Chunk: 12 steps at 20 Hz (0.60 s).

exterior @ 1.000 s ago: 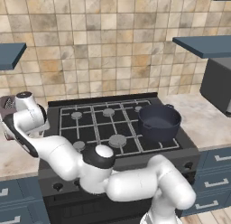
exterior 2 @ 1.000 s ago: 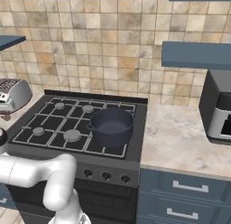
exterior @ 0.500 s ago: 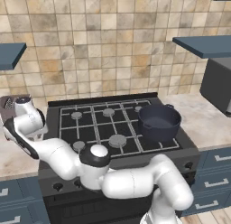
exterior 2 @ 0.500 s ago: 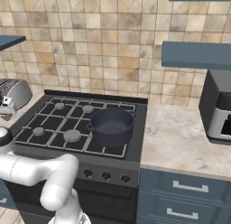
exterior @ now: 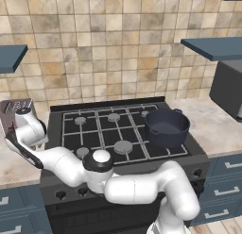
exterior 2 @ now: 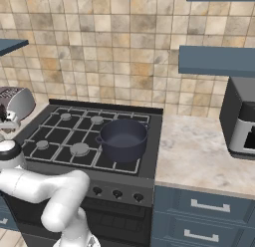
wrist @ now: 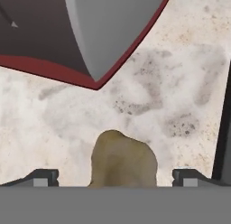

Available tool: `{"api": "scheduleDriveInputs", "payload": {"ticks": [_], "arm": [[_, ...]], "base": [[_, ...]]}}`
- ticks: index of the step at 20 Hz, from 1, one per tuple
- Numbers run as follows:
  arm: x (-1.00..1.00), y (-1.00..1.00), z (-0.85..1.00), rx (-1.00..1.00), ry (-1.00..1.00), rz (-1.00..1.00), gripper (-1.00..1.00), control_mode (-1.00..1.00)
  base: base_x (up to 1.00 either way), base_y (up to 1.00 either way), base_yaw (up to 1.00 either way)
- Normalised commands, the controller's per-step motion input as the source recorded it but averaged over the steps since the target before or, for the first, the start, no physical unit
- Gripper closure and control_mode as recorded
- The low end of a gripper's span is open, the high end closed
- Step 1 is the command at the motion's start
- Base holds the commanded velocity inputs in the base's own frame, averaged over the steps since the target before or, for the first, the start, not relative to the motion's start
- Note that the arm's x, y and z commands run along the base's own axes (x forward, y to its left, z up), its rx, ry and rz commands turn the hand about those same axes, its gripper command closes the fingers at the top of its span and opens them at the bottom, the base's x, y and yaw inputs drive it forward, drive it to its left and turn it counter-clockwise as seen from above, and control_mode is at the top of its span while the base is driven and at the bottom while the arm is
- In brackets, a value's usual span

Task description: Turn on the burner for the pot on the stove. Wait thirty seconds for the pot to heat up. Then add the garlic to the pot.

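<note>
On the speckled beige counter (wrist: 180, 96) left of the stove (exterior: 113, 129), the garlic (wrist: 122, 160) lies as a dull tan lump with a rounded, slightly lobed top and a soft shadowed crease down one side. In the hand view it sits low and central, between the two dark finger tips of the tool (wrist: 115, 178), which stand spread wide apart, one at each side, neither touching it. Beyond the garlic in that view rises the corner of the toaster (wrist: 85, 33), silver-grey with a red edge along its base, near the garlic but apart from it.

The arm rises from the base, bends at a dark elbow joint in front of the stove's knobs, and reaches far out to the robot's left; its wrist (exterior: 28, 129) points down over the counter just in front of the toaster (exterior: 14, 110).

On the stove, the pot (exterior: 166, 128) stands upright on the front right grate, dark navy-grey with straight sides and small loop handles; its inside looks bare. In the right base view the pot (exterior 2: 122, 139) stands well apart from the toaster (exterior 2: 15, 104).
</note>
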Motion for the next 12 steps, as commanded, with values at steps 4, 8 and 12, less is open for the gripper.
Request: {"api": "scheduleDriveInputs", "payload": {"ticks": [4, 8, 12], "arm": [[0.25, 0.00, -0.19, -0.01, -0.01, 0.00, -1.00, -1.00], [0.26, 0.06, -0.21, 0.00, 0.00, 0.00, -1.00, -1.00], [0.11, 0.09, -0.30, 0.00, 0.00, 0.00, 1.00, -1.00]], "base": [[0.00, 0.00, 0.00], [0.00, 0.00, 0.00], [0.00, 0.00, 0.00]]}}
